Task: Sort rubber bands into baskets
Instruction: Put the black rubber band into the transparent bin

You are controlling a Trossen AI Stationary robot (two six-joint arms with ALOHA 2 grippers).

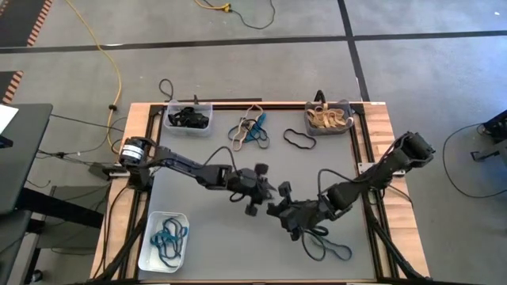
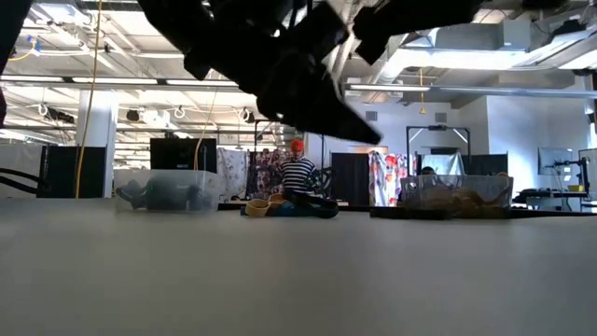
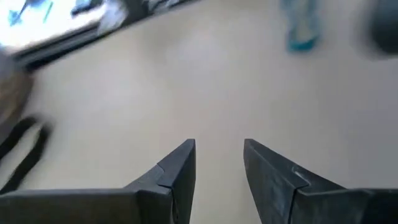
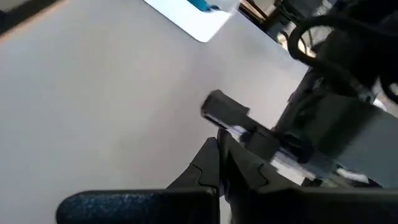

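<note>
Both arms are hovering mid-table: the left gripper [image 1: 255, 202] standing parted and empty, the right gripper [image 1: 279, 207] pinched shut. Loose rubber bands [image 1: 250, 131] are lying well beyond them, between the far baskets [image 1: 188, 116].

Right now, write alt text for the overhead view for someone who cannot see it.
Two dark robot arms meet over the middle of a grey table, left gripper open, right gripper shut. Baskets of black and tan rubber bands sit along the far edge, loose bands between them, and a white basket of teal ones sits at the near left.
</note>
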